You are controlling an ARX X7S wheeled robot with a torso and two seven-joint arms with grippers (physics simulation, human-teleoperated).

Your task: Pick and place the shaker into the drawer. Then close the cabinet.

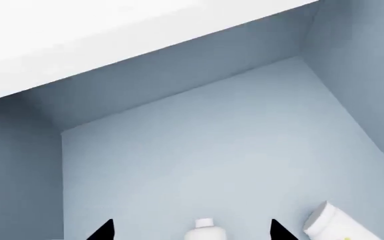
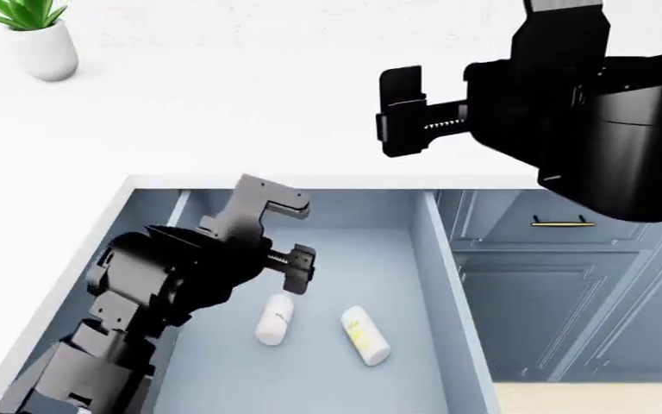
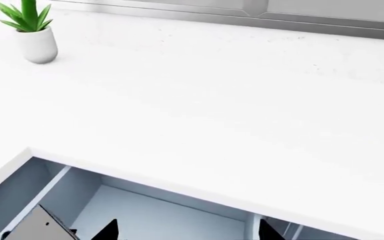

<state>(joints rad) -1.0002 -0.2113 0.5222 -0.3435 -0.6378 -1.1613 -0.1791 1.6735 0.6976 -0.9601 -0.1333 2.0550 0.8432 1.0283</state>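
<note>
Our left gripper (image 2: 290, 237) hangs low inside the drawer (image 2: 434, 276), jaws wide open and empty. The shaker (image 2: 275, 318) lies flat on the drawer floor. It looks light, hard and smooth, so we would pinch its middle. Our right gripper (image 2: 400, 112) is up over the counter (image 2: 251, 103), open and empty.

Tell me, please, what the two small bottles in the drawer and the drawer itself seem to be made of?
Both bottles look like smooth white plastic with a soft sheen, though glazed ceramic is possible. The drawer looks like matte painted wood or board: flat, even blue-grey, no grain visible.
</note>
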